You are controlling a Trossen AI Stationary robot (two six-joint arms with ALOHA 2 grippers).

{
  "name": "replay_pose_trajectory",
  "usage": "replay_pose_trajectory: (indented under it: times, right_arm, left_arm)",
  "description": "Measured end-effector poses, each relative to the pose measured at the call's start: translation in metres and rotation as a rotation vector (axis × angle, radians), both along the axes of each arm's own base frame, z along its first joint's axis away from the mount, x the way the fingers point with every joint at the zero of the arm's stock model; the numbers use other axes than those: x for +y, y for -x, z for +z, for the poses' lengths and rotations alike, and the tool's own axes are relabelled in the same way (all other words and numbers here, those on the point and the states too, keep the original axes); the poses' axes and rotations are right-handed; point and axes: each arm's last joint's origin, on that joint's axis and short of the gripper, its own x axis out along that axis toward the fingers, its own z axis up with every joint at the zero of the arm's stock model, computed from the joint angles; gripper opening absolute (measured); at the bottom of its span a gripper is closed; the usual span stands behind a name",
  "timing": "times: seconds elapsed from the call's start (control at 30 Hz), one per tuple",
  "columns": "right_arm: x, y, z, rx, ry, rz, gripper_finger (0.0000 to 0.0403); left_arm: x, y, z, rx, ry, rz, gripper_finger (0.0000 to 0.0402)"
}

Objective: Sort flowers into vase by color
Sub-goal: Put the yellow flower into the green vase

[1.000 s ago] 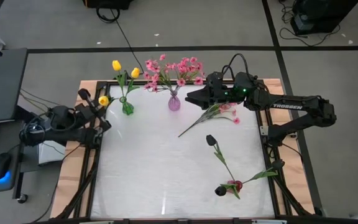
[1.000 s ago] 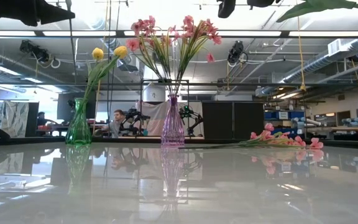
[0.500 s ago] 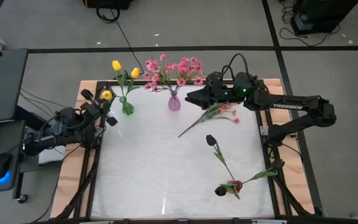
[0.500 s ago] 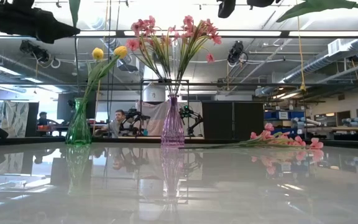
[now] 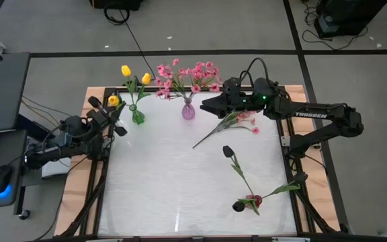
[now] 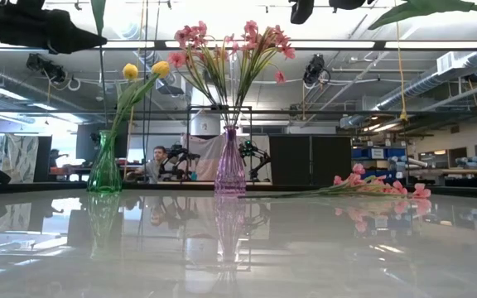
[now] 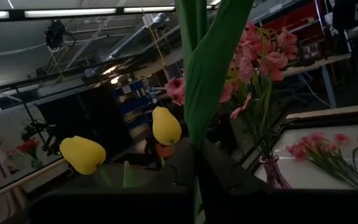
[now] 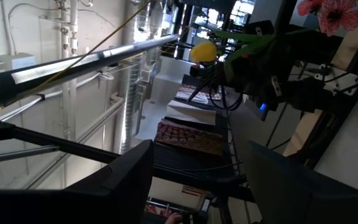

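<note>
Your left gripper (image 5: pixel 107 107), fingers clamped on a yellow tulip (image 5: pixel 113 100), has edged nearer the green vase (image 5: pixel 138 115) since earlier. Right gripper (image 5: pixel 208 105) unchanged, fingers apart above the pink spray (image 5: pixel 237 119). Only the low view shows a seated person (image 6: pixel 157 159).

Table (image 5: pixel 180 195) (vases (image 5: pixel 188 111), loose flowers (image 5: pixel 237 119))

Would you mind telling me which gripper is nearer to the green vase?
The left gripper, holding a yellow tulip, is just beside the green vase. The right gripper is beyond the purple vase.
</note>
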Motion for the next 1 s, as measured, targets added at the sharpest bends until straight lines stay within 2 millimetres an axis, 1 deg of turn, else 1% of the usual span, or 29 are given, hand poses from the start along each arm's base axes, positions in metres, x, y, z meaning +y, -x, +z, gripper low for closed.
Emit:
replay_pose_trajectory:
  times: [0.33, 1.0]
  right_arm:
    - [0.0, 0.0, 0.0, 0.0, 0.0, 0.0, 0.0254]
    - [0.0, 0.0, 0.0001, -0.001, 0.0, 0.0, 0.0254]
  left_arm:
    - [0.0003, -0.0009, -0.0047, 0.025, 0.039, -0.002, 0.0011]
    - [0.0005, -0.0017, -0.0089, 0.07, 0.05, -0.001, 0.0011]
